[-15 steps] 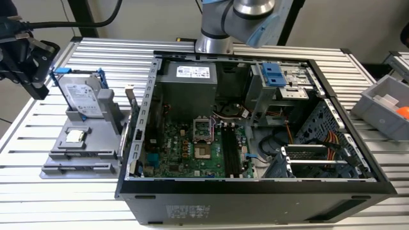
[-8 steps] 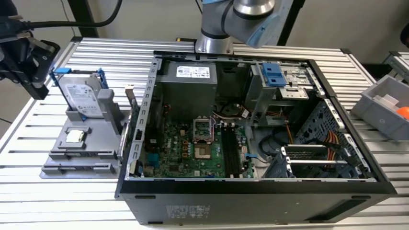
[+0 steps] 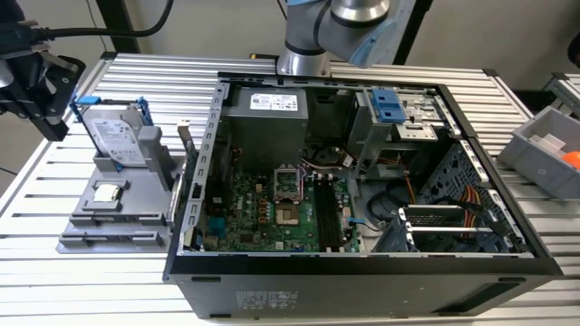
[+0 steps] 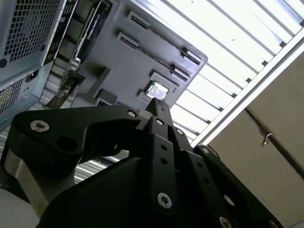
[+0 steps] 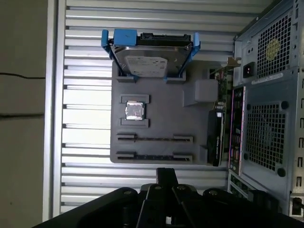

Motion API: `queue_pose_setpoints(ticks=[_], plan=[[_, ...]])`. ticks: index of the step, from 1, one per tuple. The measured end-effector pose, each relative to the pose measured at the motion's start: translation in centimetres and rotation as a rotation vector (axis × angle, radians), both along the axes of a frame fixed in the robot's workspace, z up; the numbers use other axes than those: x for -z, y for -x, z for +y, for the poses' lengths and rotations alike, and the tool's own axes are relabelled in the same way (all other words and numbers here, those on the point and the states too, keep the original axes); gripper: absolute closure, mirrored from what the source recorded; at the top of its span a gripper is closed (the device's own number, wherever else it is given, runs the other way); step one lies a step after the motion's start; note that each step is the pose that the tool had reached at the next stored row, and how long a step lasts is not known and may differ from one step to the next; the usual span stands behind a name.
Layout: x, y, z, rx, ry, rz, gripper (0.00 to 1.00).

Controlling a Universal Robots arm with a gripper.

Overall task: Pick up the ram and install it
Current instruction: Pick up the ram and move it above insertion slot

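My gripper (image 3: 53, 129) hangs above the table at the exterior view's left, beside and higher than the grey parts fixture (image 3: 136, 204). In both wrist views its black fingers (image 4: 156, 107) (image 5: 166, 175) meet at the tips, shut, with nothing seen between them. The fixture carries two long slotted holders (image 5: 154, 138) (image 5: 154, 156), and a thin dark line runs along each. I cannot tell whether the ram stands edge-on in one of them. The motherboard's long black slots (image 3: 324, 210) lie inside the open computer case (image 3: 363, 272).
On the fixture a hard drive in a blue frame (image 3: 118, 132) stands tilted, with a small square processor chip (image 5: 134, 111) next to it. An expansion card (image 3: 187, 159) stands between fixture and case. A grey bin (image 3: 544, 153) sits at the exterior view's right. The table is slatted metal.
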State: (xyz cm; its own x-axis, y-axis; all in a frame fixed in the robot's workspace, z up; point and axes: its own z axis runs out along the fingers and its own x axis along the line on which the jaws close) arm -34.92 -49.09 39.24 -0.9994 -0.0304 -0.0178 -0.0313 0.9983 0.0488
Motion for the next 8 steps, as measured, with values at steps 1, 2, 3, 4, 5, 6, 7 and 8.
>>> queue_pose_setpoints(ticks=[1, 2, 3, 4, 5, 6, 7, 8], plan=[[-0.01, 0.00, 0.00, -0.008, 0.0001, 0.0002, 1.00], [-0.01, 0.01, 0.01, -0.017, 0.0002, 0.0002, 1.00], [-0.01, 0.01, 0.01, -0.025, 0.0001, 0.0001, 1.00], [-0.02, 0.02, 0.01, -0.032, 0.0003, 0.0002, 1.00], [-0.02, 0.02, 0.01, -0.039, 0.0003, 0.0002, 1.00], [-0.02, 0.03, 0.01, -0.045, 0.0002, 0.0002, 1.00], [-0.01, 0.03, 0.02, -0.051, 0.0001, 0.0001, 1.00], [-0.01, 0.05, 0.02, -0.058, 0.0001, 0.0001, 1.00]])
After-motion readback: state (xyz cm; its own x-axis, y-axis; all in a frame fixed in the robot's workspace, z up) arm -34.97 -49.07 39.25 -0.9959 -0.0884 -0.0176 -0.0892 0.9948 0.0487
